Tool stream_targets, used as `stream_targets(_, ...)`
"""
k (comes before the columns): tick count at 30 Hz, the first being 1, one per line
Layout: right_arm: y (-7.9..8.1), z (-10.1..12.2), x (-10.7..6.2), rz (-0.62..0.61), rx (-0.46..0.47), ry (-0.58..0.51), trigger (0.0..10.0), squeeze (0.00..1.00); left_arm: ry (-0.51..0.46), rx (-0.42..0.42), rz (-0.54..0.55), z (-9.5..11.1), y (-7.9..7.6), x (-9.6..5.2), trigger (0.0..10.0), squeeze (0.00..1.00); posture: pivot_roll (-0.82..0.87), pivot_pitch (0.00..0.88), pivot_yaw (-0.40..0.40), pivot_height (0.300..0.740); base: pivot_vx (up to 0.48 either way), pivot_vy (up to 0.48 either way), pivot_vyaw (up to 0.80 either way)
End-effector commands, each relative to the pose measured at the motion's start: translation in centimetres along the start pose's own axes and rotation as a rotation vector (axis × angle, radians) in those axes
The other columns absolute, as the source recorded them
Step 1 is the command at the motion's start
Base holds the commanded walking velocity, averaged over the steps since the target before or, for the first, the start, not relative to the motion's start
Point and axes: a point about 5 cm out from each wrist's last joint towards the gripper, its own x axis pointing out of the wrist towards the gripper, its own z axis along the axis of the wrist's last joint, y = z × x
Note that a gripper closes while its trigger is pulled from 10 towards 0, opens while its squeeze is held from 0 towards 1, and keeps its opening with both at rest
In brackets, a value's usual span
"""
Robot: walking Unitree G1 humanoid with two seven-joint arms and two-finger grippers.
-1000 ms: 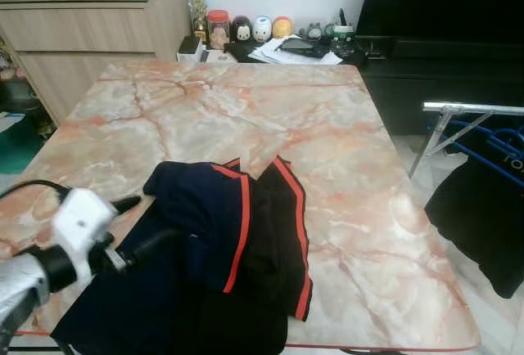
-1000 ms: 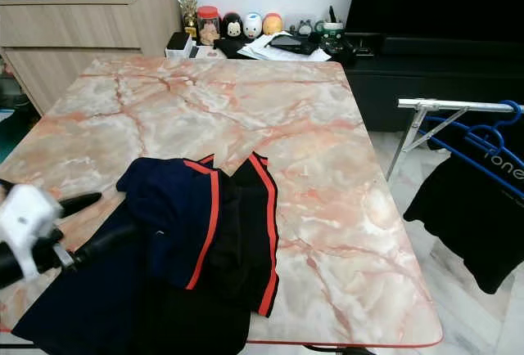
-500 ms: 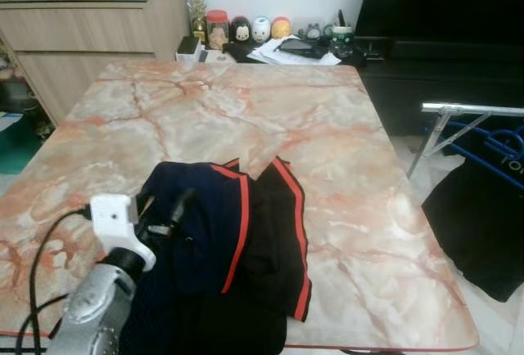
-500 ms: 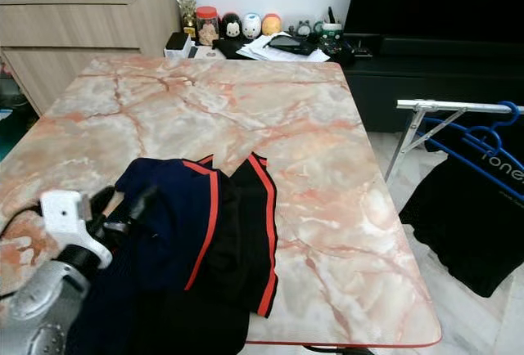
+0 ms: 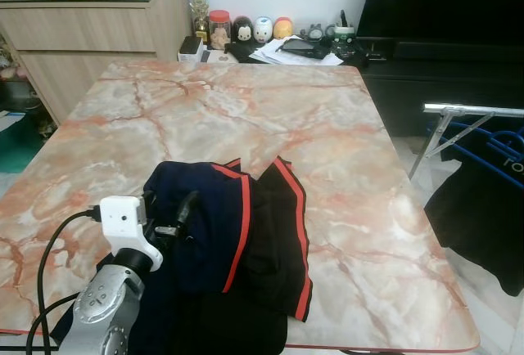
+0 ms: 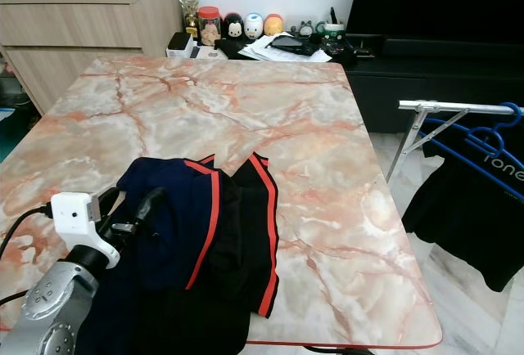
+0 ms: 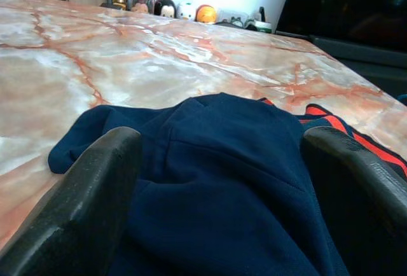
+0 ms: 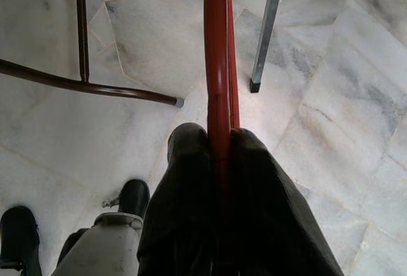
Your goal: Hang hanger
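Observation:
A navy garment with red trim (image 5: 209, 208) lies crumpled on the near part of the marble table (image 5: 246, 110), partly over a black piece (image 5: 274, 249). My left gripper (image 5: 168, 210) hovers low over the navy cloth, open, with one finger on each side of a raised fold (image 7: 222, 136) and nothing held. My right gripper (image 8: 219, 180) hangs down beside the table above the floor, shut on a red hanger (image 8: 216, 47) whose thin bar runs out from between the fingers.
A metal drying rack (image 6: 458, 108) stands to the right of the table with blue hangers (image 6: 491, 150) and a black garment (image 6: 471, 216) on it. Jars, figurines and papers (image 5: 278, 44) line the far side. A wooden cabinet (image 5: 90, 28) stands at the far left.
My left arm has swung in from the left edge and turned forward, so its open fingers now sit over the navy garment. The garment has not moved.

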Motion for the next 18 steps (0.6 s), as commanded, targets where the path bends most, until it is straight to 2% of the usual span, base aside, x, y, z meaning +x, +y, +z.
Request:
stream_targets(1,-0.08,0.38,0.06,-0.006,0.012,-0.015,10.0,0.0,-0.015,0.022,-0.009,0.22,-0.18,0.11,10.0,0.0,0.09,0.0,-0.048,0.74,0.0,0.0,0.0)
stream_targets(9,-0.07,0.42,0.07,-0.007,0.014,-0.015,10.0,0.0,-0.004,0.014,-0.025,-0.26,-0.6,0.02,10.0,0.0,0.09,0.0,-0.047,0.74,0.0,0.0,0.0)
stream_targets(18,-0.09,0.38,0.06,-0.003,0.007,-0.013,10.0,0.0,0.002,0.026,-0.034,-0.51,-0.74,-0.03,10.0,0.0,0.09,0.0,-0.048,0.74,-0.266,0.0,0.0)
